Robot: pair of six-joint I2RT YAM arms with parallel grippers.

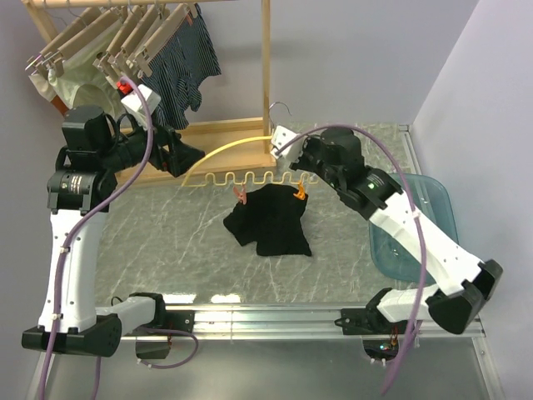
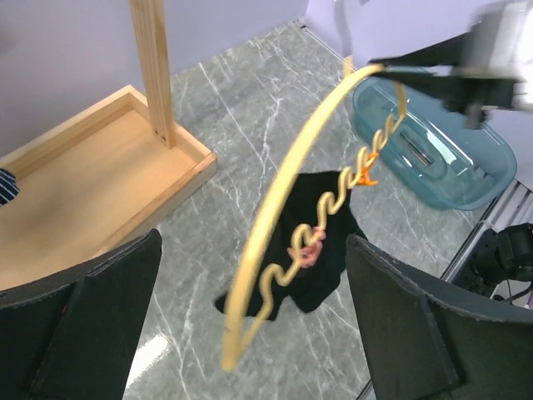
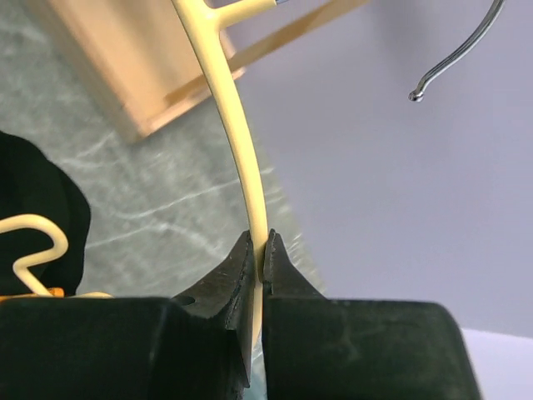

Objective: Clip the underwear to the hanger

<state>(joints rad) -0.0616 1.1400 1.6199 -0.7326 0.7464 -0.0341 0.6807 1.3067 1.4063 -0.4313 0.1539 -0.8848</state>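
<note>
Right gripper point(image 3: 260, 242) pinches the hanger point(image 3: 236, 142); left gripper point(image 2: 252, 237) gapes; blue tub point(image 1: 437, 204) at three o'clock, contents unclear

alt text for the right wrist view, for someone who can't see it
The right gripper is shut on the thin yellow hanger, pinching its arched bar. The black underwear shows at the left edge against the grey marble table; the hanger's metal hook shows at upper right.

Left arm point(image 1: 67, 258) and right arm point(image 1: 416, 237): white links, black joints and bases, lavender cables point(image 1: 424, 275); left gripper point(image 2: 254, 242) and right gripper point(image 3: 258, 243) black, with wedge-shaped fingers point(image 3: 233, 283).
</note>
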